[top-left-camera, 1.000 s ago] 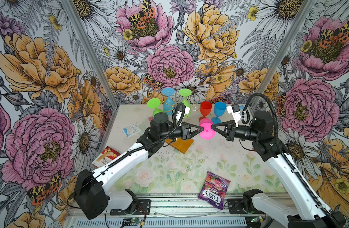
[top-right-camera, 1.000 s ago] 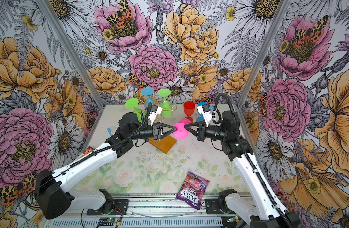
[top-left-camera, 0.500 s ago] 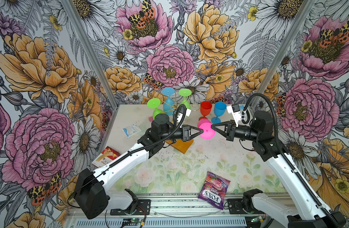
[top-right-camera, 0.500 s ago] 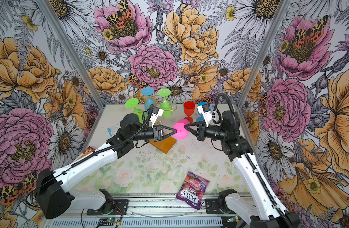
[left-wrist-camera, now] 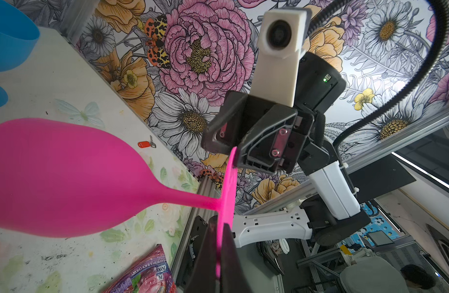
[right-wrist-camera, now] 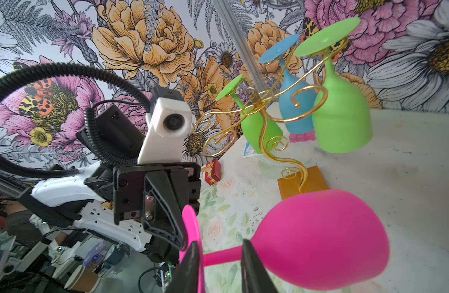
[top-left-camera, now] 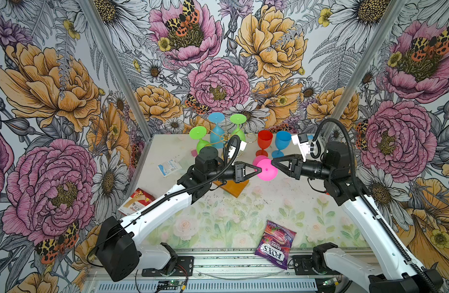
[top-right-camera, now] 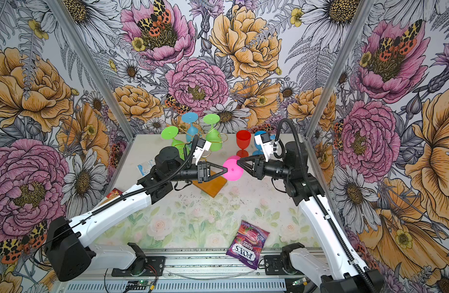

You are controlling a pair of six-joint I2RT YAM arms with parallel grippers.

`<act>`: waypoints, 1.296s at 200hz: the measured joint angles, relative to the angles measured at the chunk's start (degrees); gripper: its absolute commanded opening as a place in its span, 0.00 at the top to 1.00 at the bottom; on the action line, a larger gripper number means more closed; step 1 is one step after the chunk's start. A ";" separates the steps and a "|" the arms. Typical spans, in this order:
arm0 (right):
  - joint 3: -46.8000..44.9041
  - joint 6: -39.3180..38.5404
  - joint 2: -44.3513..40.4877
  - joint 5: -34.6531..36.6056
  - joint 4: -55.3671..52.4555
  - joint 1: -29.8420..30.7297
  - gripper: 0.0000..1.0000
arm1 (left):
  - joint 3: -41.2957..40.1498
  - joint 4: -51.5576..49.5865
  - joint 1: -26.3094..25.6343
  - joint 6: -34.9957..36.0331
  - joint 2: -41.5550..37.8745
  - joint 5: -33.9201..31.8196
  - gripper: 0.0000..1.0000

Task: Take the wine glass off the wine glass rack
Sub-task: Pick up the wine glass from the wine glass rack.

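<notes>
Nearest the front edge of the table lies a purple Fox's Berries sweet bag [top-left-camera: 274,244], well clear of the action. Beyond it, above mid-table, the two arms meet tip to tip with the pink wine glass [top-left-camera: 267,169] in the air between them.

The left gripper [top-left-camera: 255,170] is clamped on the rim of the glass's foot; the left wrist view shows the thin pink disc pinched between its dark fingers [left-wrist-camera: 208,256]. The right gripper [top-left-camera: 273,162] comes in from the opposite side of the same foot. Its jaws are parted, with one finger [right-wrist-camera: 254,269] on the stem side of the disc, the other on the outer face, and a gap visible between them. The left arm therefore appears to carry the glass alone.

The glass's long axis runs crosswise to both grippers, with the foot turned toward the top cameras and the bowl pointing toward the back of the table. Judging by this, the right fingers should back straight out to the robot's right, radially off the disc, so that neither catches the stem.

Just behind and to the left stands the wine glass rack [top-left-camera: 235,188], apart from the pink glass. Two green glasses and a blue glass [top-left-camera: 216,126] hang inverted from it. Farthest back, a red glass [top-left-camera: 264,142] and another blue one stand upright.
</notes>
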 measured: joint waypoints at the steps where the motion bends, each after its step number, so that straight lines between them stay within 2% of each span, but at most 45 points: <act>1: 0.00 0.28 0.00 -0.02 -0.04 -0.22 0.63 | 0.00 -0.02 0.00 0.11 0.00 0.02 1.00; 45: 0.11 5.33 1.22 0.55 0.02 -7.69 0.55 | -0.48 -3.96 -0.81 5.27 -0.07 0.17 1.00; 79: 0.13 7.30 5.18 3.63 -2.05 -10.23 0.53 | -0.37 -13.11 -3.02 14.56 -0.98 -2.36 1.00; 115: 1.49 6.19 9.90 12.17 -10.45 -10.34 0.47 | 0.02 -21.88 -5.60 24.11 -1.51 -5.77 1.00; 157: 5.09 3.76 11.52 23.08 -20.24 -10.38 0.43 | -0.61 -26.03 -7.63 34.53 -4.76 -10.91 1.00; 227: 6.27 2.08 14.69 24.55 -28.96 -8.39 0.42 | -7.04 -28.46 -9.44 55.04 -14.95 -13.18 1.00; 259: 8.31 1.64 17.62 25.00 -32.65 -5.81 0.42 | -8.00 -31.74 -13.57 63.91 -15.65 -17.33 1.00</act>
